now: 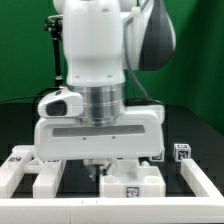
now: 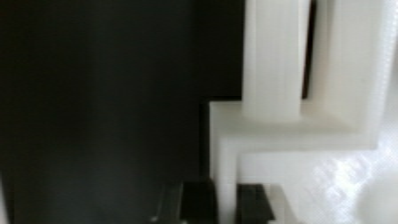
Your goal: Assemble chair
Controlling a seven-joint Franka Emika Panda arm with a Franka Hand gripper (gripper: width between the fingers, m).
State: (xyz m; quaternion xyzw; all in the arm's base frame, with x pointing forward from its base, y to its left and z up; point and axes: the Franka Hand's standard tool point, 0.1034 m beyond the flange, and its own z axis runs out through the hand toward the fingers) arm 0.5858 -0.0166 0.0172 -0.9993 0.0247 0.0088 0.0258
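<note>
My gripper [image 1: 100, 169] hangs low over the black table, just above the white chair pieces. In the wrist view the two dark fingers [image 2: 203, 203] stand close together with a narrow white wall of a chair piece [image 2: 267, 130] between them, so my gripper [image 2: 233, 198] looks shut on that piece. The piece is blocky and stepped, with a tall upright part. In the exterior view a white chair piece with a tag [image 1: 133, 184] lies right beside the fingers. Another white chair piece [image 1: 45, 186] lies at the exterior view's left.
A white border rail [image 1: 110, 207] runs along the front and up the exterior view's right side [image 1: 205, 180]. Small tagged white pieces sit at the back right [image 1: 181, 152]. A green backdrop stands behind.
</note>
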